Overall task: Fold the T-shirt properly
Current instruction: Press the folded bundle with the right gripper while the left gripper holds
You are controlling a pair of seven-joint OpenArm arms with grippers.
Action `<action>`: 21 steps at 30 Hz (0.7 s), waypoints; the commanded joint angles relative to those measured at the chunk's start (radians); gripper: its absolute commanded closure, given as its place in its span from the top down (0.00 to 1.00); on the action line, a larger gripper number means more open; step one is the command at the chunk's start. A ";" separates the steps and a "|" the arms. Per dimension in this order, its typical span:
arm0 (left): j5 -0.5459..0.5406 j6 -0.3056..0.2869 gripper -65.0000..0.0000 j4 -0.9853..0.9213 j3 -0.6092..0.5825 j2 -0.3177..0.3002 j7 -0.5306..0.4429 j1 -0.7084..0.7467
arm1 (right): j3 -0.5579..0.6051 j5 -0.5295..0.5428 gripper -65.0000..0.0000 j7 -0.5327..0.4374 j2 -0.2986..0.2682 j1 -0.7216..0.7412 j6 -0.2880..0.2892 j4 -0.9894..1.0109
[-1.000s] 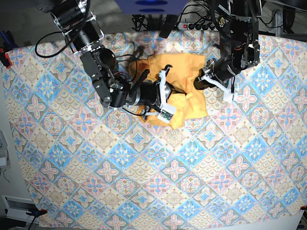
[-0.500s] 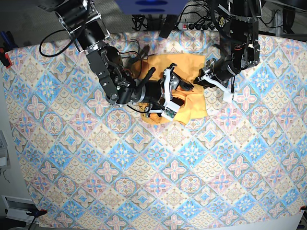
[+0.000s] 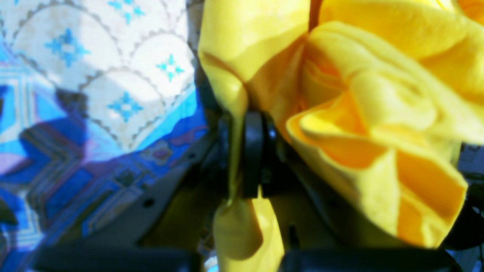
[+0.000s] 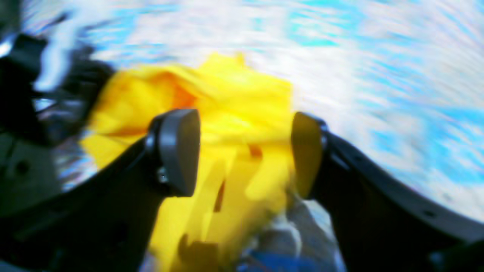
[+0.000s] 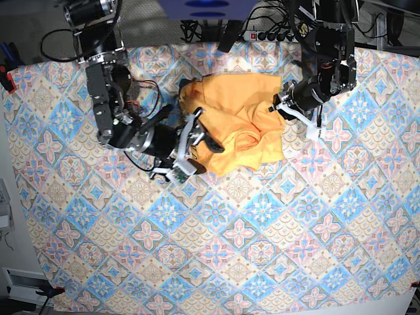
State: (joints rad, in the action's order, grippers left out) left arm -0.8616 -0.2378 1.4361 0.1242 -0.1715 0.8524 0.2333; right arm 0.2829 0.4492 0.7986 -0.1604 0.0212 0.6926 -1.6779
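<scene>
The yellow-orange T-shirt (image 5: 241,121) lies crumpled at the back middle of the table. My left gripper (image 5: 279,108) sits at the shirt's right edge, and in the left wrist view it is shut (image 3: 245,151) on a fold of the T-shirt (image 3: 378,113). My right gripper (image 5: 205,133) is at the shirt's left edge, open. In the blurred right wrist view its fingers (image 4: 177,151) stand wide apart, with the T-shirt (image 4: 234,105) lying beyond them and nothing gripped.
A blue-and-pink tile-patterned tablecloth (image 5: 262,230) covers the whole table. Cables and clutter lie off the table's front left corner. Both arm bases stand at the back corners.
My right gripper has opened and let go of the shirt, and its arm has pulled back to the left. The shirt has settled flatter. The left gripper has kept its grip and place.
</scene>
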 commanded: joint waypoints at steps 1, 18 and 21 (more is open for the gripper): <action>-0.017 -0.011 0.00 0.013 0.016 -0.013 -0.009 -0.005 | -0.038 0.018 0.47 -0.026 -0.005 0.009 0.006 -0.023; -0.009 -0.016 0.00 0.013 0.041 0.007 -0.009 -0.010 | 0.043 0.018 0.10 -0.080 0.054 0.082 0.006 0.295; -0.009 -0.016 0.00 0.012 0.042 0.008 -0.009 -0.012 | 0.125 0.021 0.10 -0.058 0.054 0.076 0.006 0.238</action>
State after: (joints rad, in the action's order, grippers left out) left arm -0.8555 -0.2405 1.4361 0.1650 -0.1600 0.8486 0.2302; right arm 0.4072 0.4469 0.7673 -0.1043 0.0765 0.6868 -1.4139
